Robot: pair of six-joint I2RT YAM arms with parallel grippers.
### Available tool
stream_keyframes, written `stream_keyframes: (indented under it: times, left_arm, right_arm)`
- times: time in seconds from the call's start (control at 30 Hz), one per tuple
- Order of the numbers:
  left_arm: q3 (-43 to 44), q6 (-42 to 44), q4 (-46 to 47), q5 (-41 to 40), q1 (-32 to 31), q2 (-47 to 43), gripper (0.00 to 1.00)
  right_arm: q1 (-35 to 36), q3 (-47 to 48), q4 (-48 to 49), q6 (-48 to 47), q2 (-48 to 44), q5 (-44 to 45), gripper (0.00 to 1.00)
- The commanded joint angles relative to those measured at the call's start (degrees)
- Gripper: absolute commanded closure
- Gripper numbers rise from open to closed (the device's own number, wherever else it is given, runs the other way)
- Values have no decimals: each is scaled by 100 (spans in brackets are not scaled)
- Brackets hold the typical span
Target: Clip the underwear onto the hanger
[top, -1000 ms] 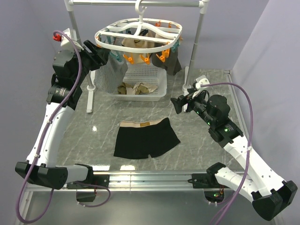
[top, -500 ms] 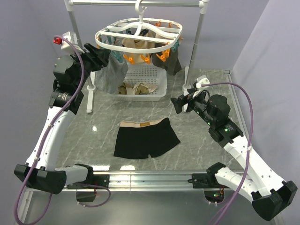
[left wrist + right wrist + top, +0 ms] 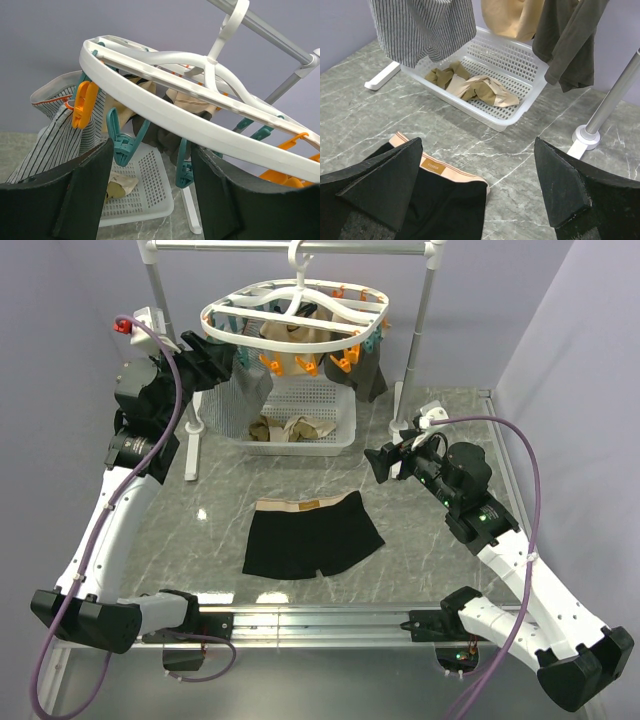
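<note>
The black underwear (image 3: 312, 534) with a tan waistband lies flat on the table's middle; it also shows in the right wrist view (image 3: 435, 200). The white oval hanger (image 3: 295, 318) hangs by its hook from the rail, with orange and teal clothespins (image 3: 122, 140) below its rim (image 3: 165, 107). My left gripper (image 3: 222, 360) is open and empty, raised at the hanger's left rim. My right gripper (image 3: 378, 462) is open and empty, held above the table to the right of the underwear.
A white perforated basket (image 3: 345, 430) with beige garments stands under the hanger. A grey striped cloth (image 3: 238, 400) and a dark garment (image 3: 368, 375) hang from the clothespins. The grey rail stand's posts (image 3: 415, 330) and feet flank the basket.
My left gripper has stayed at the hanger's left rim. The hanger has shifted a little. The right arm and underwear have not moved.
</note>
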Motion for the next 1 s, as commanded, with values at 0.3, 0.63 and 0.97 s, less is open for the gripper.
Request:
stream_keyframes:
  times: [0.3, 0.63, 0.97]
  left_arm:
    - [-3, 198, 39, -79, -21, -146, 31]
    - [50, 233, -137, 26, 14, -181, 27]
    - [-144, 285, -435, 97, 58, -576, 27]
  right_arm:
    - [-72, -77, 204, 80, -126, -53, 2]
    - [-107, -148, 178, 80, -170, -62, 2]
    - [-125, -201, 204, 80, -222, -114, 2]
